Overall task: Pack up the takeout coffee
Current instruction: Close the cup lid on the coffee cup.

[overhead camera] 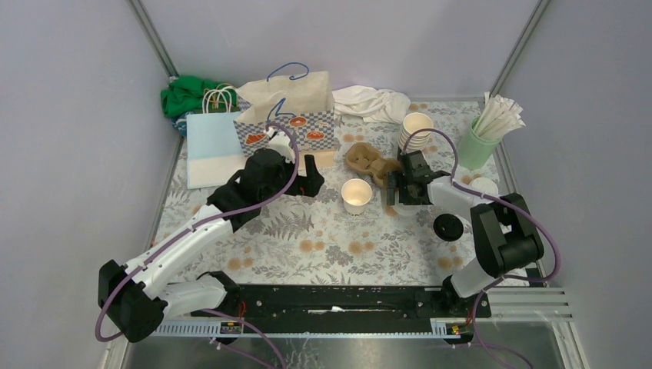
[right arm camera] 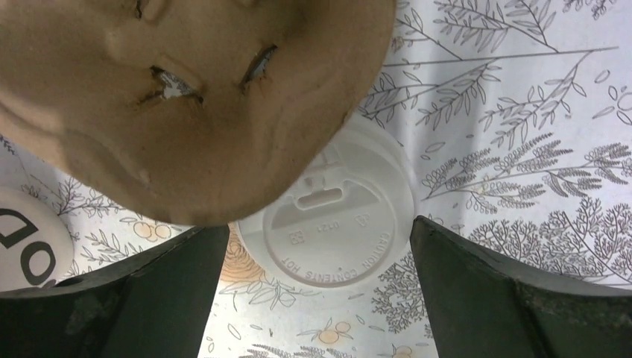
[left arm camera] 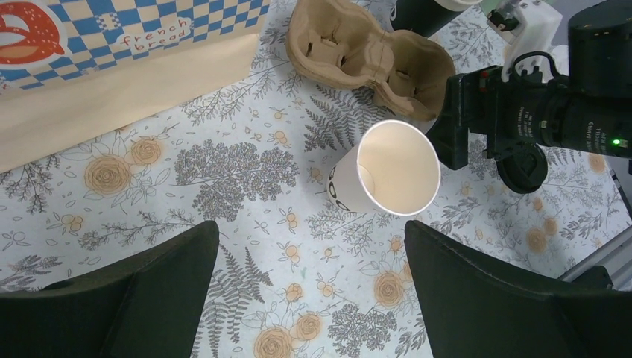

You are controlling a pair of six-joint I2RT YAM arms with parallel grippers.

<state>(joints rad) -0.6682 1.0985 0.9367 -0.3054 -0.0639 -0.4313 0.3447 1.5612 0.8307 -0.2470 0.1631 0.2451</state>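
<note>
Jaws on both arms stand wide and empty: the left face an upright paper cup [left arm camera: 395, 168] on the surface, the right straddle a white lid [right arm camera: 335, 224] partly hidden by the cardboard carrier [right arm camera: 186, 97], whose edge they could snag when closing

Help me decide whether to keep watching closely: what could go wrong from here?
The lid lies right against the carrier, whose edge overlaps it in the right wrist view. The open right gripper, closing there, may catch the carrier instead, or drag it. The unlidded cup stands loose between that gripper and the open left gripper; a stray sweep could tip it.
</note>
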